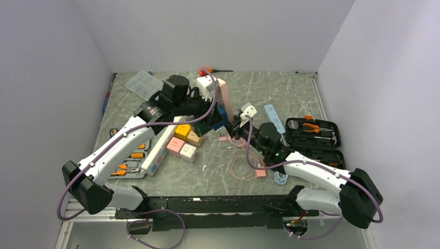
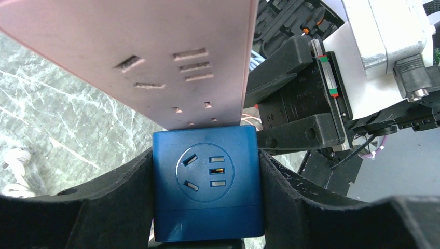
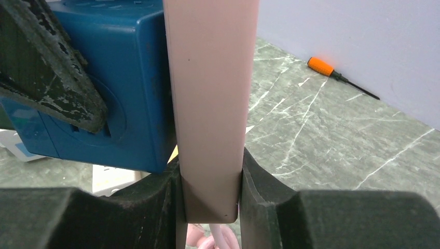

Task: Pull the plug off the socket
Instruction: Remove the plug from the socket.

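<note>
left wrist view had the plug (image 2: 207,202), a blue cube with outlets of its own, wedged square in the left gripper (image 2: 206,158), pads flat on opposite faces, so that one was clamped on it. the cube's far side sat flush against the face of the socket (image 2: 129,46), a pink strip, so i'd say it was fully seated and not pulled yet. in the right wrist view the right gripper (image 3: 210,166) pinched the strip's broad faces near its end, just beside the cube. both fingers touched plastic, so it looked closed on it. from the top the whole lot was held up over the middle of the table (image 1: 270,93), strip standing nearly upright, with an arm on each side. handling-wise, both bits looked like hard smooth plastic: stiff, light, nothing delicate except the prongs hidden inside. the only resistance should be contact friction, so it wants a straight pull away from the strip's face with no twisting, or the prongs bind. the cube's flat sides are the place to grab. the strip is best held close to the cube, since further off it'd lever. slick shells could slide through the pads on a weak squeeze.
</note>
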Motion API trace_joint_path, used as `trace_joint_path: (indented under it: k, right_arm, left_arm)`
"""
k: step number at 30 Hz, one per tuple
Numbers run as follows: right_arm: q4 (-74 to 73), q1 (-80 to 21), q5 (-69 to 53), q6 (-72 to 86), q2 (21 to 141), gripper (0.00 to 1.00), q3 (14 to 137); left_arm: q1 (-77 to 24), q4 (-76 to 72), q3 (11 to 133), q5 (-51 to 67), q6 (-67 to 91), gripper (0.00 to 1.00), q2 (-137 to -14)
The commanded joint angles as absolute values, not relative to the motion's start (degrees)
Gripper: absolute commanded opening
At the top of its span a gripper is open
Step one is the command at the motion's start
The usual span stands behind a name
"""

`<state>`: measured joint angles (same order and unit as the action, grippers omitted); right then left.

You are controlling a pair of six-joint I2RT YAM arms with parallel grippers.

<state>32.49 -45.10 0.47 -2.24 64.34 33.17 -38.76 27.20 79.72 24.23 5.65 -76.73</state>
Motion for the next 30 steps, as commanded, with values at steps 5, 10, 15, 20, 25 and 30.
trace_joint_path:
  k: [5,10,15,20,25,30]
  right_arm:
    - [31.8,-43.2,7.0,-5.2,61.3,0.0,34.7]
    - [30.1,-40.3,13.9,-7.5,63.4,0.0,33.9]
    - [32.8,-38.1,17.8,-6.6,63.4,0.0,32.1]
    - [32.7,-33.2,15.4,-1.1,63.3,0.0,30.9]
    - [32.8,-30.6,13.9,2.3,63.6,0.0,29.0]
    - [30.5,-30.3,16.4,2.0,65.5,0.0,29.1]
  left_arm:
    - [-39.3,23.6,81.9,34.1,5.4,0.0,-72.7]
    - [-39.3,25.0,81.7,34.4,4.0,0.0,-71.9]
    - [-39.3,26.0,81.0,34.9,3.6,0.0,-71.3]
    - [-39.3,26.3,80.5,35.7,3.4,0.0,-70.7]
    - [-39.3,26.7,80.9,36.0,2.9,0.0,-70.2]
    - [-39.3,27.4,81.5,35.8,2.2,0.0,-69.9]
